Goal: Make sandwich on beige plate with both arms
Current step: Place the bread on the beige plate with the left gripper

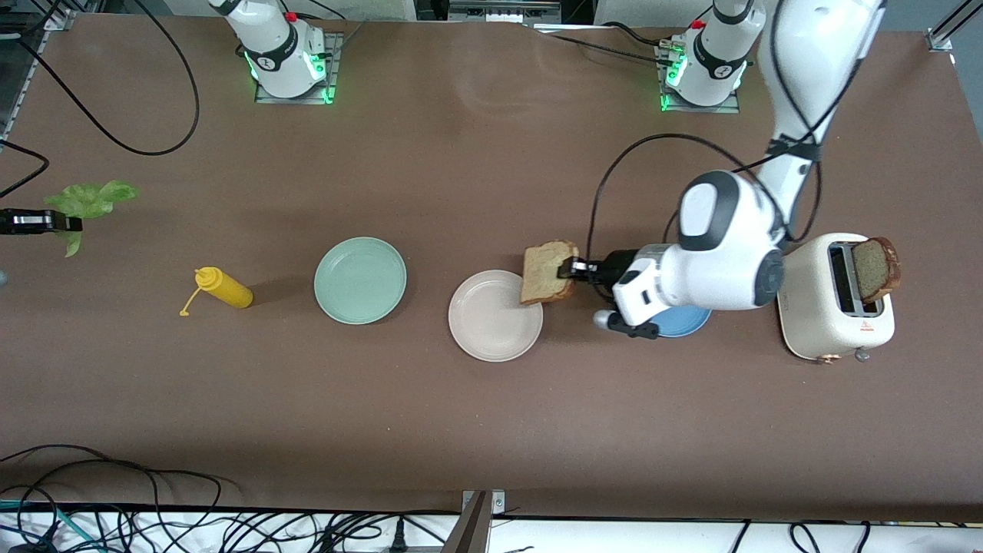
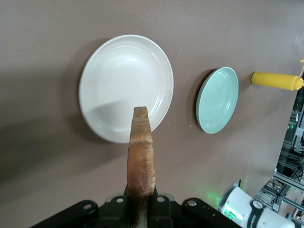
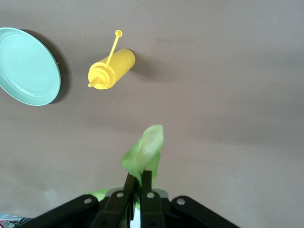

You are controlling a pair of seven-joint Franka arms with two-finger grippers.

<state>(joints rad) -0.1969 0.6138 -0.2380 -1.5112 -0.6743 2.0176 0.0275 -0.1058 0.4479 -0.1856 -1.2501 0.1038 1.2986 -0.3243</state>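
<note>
Two tools are loaded. From the front, my left tool [image 1: 570,270] pinches a bread slice [image 1: 548,272] over the beige plate's [image 1: 491,326] rim; I'd carry it toward the centre and lower it flat. The blue plate [image 1: 686,322] sits under my arm, the toaster beside it. Left wrist: plate bare beneath the slice, green plate [image 2: 217,100] beside. Right wrist: right tool [image 3: 137,183] pinches lettuce [image 3: 145,154] over open surface [image 3: 228,95], mustard bottle [image 3: 110,71] ahead.

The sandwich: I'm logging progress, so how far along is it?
Done: nothing lies on the beige plate yet. In hand: the left gripper holds a bread slice over its rim; the right gripper holds the lettuce. Left: the second slice sits in the toaster.
</note>
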